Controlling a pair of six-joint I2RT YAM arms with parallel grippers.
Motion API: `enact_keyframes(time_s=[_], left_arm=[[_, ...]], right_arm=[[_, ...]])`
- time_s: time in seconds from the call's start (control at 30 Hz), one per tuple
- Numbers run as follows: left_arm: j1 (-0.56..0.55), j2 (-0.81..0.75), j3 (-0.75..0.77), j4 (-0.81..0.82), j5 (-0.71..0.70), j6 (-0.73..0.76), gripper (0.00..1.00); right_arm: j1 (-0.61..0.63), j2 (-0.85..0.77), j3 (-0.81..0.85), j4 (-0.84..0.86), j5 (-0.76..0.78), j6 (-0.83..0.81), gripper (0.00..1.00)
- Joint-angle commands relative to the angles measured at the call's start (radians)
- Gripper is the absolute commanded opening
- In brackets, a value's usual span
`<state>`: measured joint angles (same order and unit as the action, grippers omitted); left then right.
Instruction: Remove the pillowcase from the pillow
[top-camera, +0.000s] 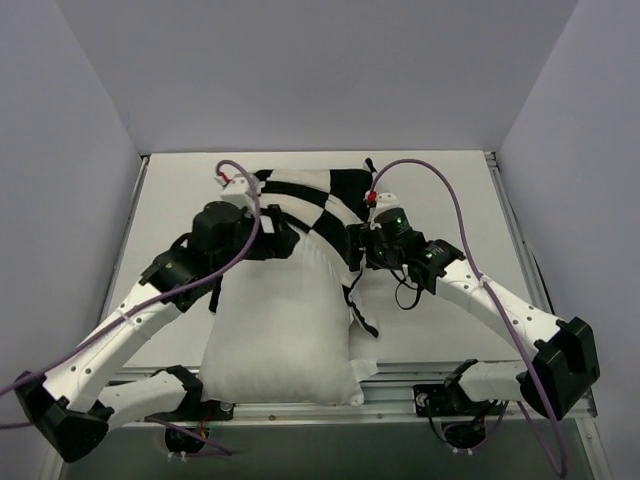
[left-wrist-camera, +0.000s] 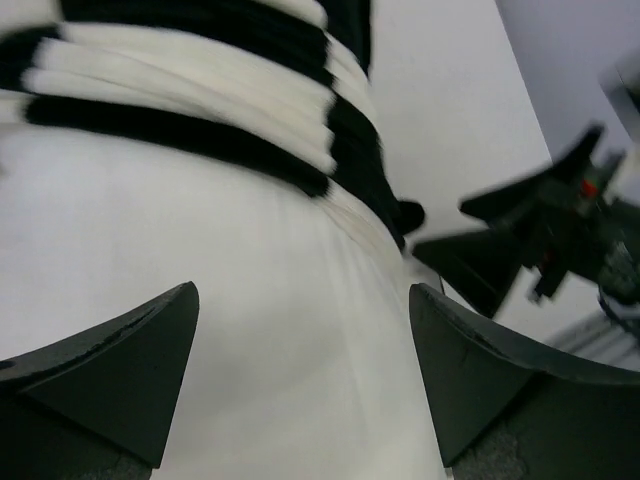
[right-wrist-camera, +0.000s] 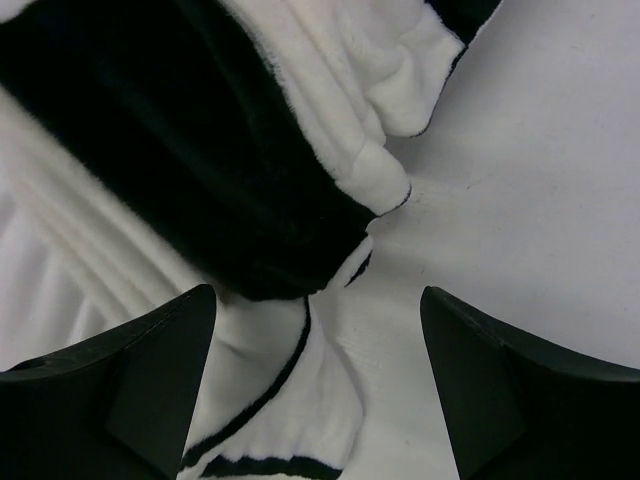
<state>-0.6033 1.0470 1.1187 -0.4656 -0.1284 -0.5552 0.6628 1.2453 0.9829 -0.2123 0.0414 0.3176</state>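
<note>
Left gripper, fingers spread apart and clasping nothing, poised over the large plump plain white stuffed pillow; whether the pads touch it cannot be told. Right gripper, likewise spread wide and empty, sits over the hem of the soft black-and-white checkerboard fabric pillowcase, at the pillow's 3 o'clock edge. The right wrist view shows the thin black piping on that hem and the white table beneath it. Only the top view shows the whole layout: the pillowcase is bunched in ridged folds around the pillow's 12 o'clock end, and the rest of the pillow lies bare toward 6 o'clock, reaching the table's near edge. Count: one pillow, one pillowcase, two grippers.
</note>
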Motion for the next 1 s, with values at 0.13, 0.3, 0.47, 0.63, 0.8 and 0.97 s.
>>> enact_keyframes(time_s=[0.13,0.3,0.47,0.63,0.8,0.97], left_arm=[[-0.271,0.297,0.190,-0.217,-0.169,0.044,0.94],[-0.276,0.407,0.185,-0.259,-0.214,0.020,0.94],[-0.256,0.459,0.063,-0.191,-0.140,-0.034,0.97],[-0.231,0.417,-0.039,-0.130,-0.119,-0.048,0.35],[-0.225,0.363,-0.043,-0.119,-0.116,-0.017,0.02],[-0.219,0.344,-0.007,-0.151,-0.112,0.020,0.02]], right_arm=[[-0.114,0.029,-0.046,0.149,-0.095,0.037,0.79],[-0.135,0.045,-0.062,0.180,-0.161,0.023,0.82],[-0.138,0.088,-0.085,0.263,-0.253,0.032,0.84],[-0.132,0.108,-0.105,0.343,-0.405,0.021,0.85],[-0.124,0.143,-0.105,0.387,-0.475,0.018,0.83],[-0.111,0.134,-0.076,0.354,-0.462,0.021,0.75]])
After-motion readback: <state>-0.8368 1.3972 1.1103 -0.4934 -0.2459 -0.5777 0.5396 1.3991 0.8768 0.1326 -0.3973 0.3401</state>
